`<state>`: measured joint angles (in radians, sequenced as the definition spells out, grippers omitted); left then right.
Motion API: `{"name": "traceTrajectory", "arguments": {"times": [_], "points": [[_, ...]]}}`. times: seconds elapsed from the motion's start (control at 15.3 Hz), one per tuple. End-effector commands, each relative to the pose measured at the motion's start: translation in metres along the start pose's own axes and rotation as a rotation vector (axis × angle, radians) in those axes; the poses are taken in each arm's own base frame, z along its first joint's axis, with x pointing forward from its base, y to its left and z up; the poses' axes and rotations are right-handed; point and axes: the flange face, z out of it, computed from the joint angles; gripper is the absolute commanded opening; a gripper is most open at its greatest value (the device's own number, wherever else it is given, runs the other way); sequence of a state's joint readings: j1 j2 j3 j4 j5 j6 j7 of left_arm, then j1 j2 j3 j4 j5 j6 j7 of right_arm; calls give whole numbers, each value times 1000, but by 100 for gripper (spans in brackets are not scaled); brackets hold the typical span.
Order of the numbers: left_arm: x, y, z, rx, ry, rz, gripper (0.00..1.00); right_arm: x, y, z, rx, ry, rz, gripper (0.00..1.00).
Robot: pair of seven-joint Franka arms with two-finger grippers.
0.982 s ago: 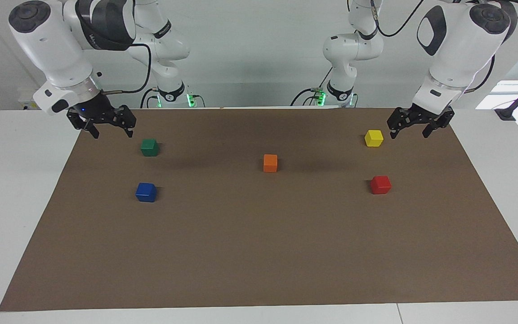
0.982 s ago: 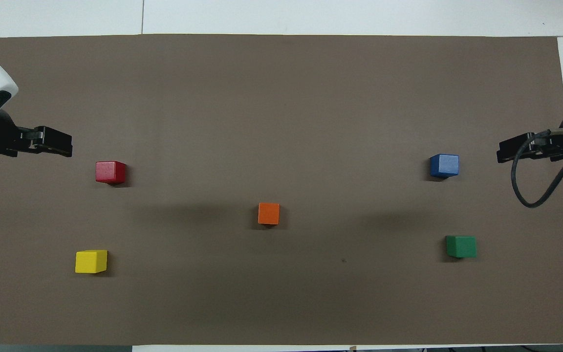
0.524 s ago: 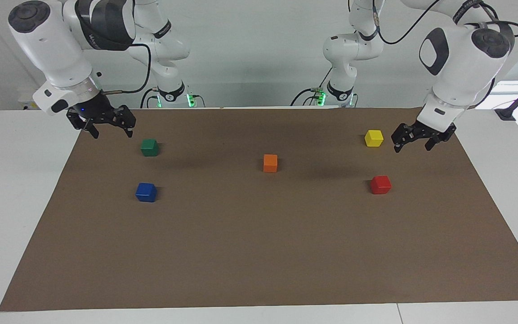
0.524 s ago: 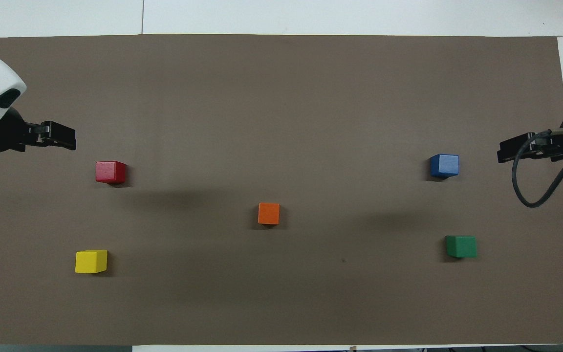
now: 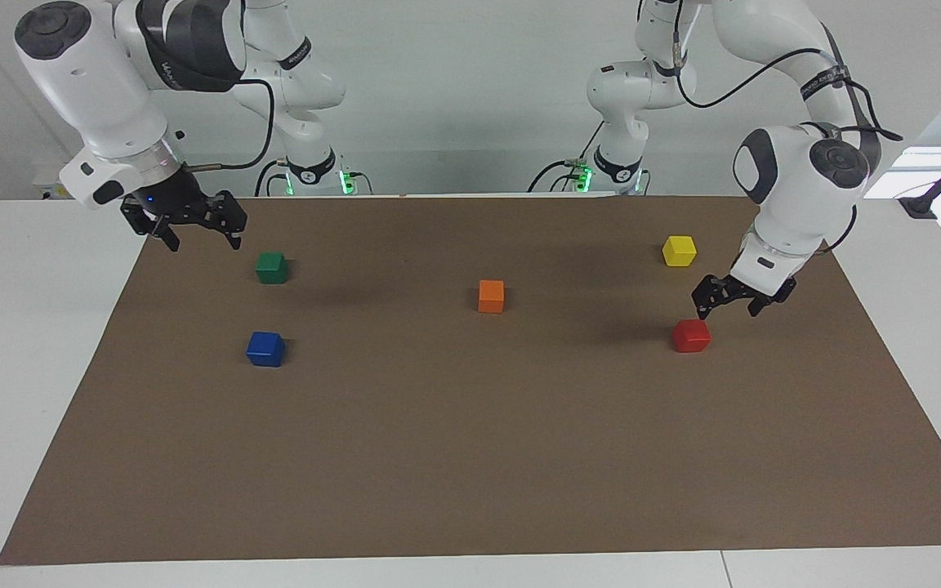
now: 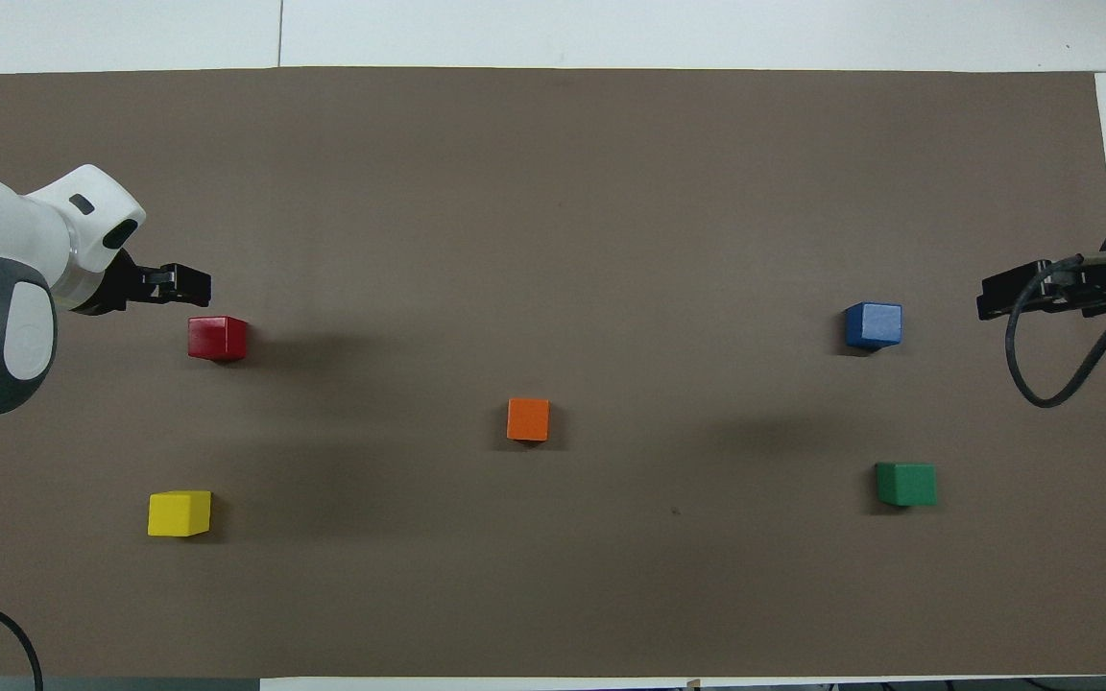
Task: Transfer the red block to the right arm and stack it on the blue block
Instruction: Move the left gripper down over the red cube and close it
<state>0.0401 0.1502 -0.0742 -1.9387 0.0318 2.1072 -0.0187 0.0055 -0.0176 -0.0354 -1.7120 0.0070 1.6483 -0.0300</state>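
The red block (image 5: pixel 691 336) (image 6: pixel 217 338) sits on the brown mat toward the left arm's end of the table. My left gripper (image 5: pixel 728 311) (image 6: pixel 184 285) is open and empty, still well above the mat near the red block, not touching it. The blue block (image 5: pixel 265 349) (image 6: pixel 873 324) sits on the mat toward the right arm's end. My right gripper (image 5: pixel 203 242) (image 6: pixel 997 304) is open and empty; it waits raised over the mat's edge near the blue block.
An orange block (image 5: pixel 491 296) (image 6: pixel 527 419) lies mid-mat. A yellow block (image 5: pixel 679 251) (image 6: pixel 179 513) lies nearer the robots than the red one. A green block (image 5: pixel 272 267) (image 6: pixel 905 484) lies nearer the robots than the blue one. The brown mat (image 5: pixel 470 457) covers the table.
My left arm has lowered its open gripper toward the red block. The right arm and all blocks have not moved.
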Motion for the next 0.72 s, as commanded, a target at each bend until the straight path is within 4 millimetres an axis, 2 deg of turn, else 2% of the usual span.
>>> {"name": "traceTrajectory", "arguments": {"times": [0.0, 0.33, 0.65], "points": [[-11, -4, 23, -4, 11, -5, 100, -5, 2, 0, -11, -5, -19, 100], [-19, -3, 50, -7, -17, 8, 100, -5, 5, 0, -11, 0, -16, 100], [-13, 3, 77, -12, -35, 22, 100, -5, 5, 1, -11, -5, -21, 100]]}}
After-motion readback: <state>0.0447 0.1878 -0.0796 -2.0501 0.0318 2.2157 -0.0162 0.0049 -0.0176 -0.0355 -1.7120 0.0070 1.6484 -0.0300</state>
